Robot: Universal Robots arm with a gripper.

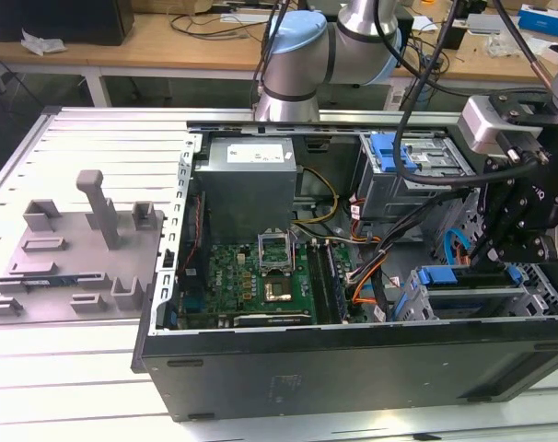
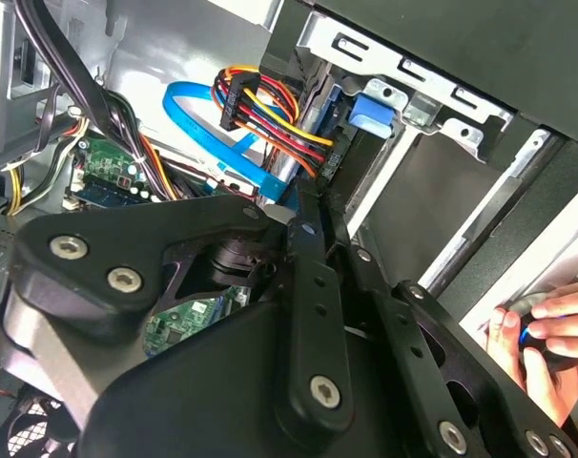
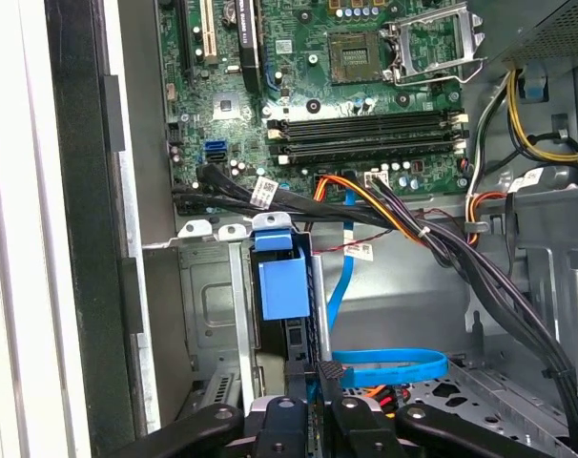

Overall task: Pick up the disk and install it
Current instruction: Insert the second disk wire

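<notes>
Claw (image 3: 313,382) over seated disk (image 3: 281,286); hand (image 2: 547,334) beside case.

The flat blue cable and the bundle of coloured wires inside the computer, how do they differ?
The flat blue cable is one wide ribbon of a single colour, bent into a loop. The coloured wire bundle is many thin round strands, red, yellow, orange and black, ending in a black plug. Both run beside the drive cage.

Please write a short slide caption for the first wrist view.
Gripper lowered over the drive cage inside the open computer case, beside the blue latch, with the motherboard beyond.
</notes>
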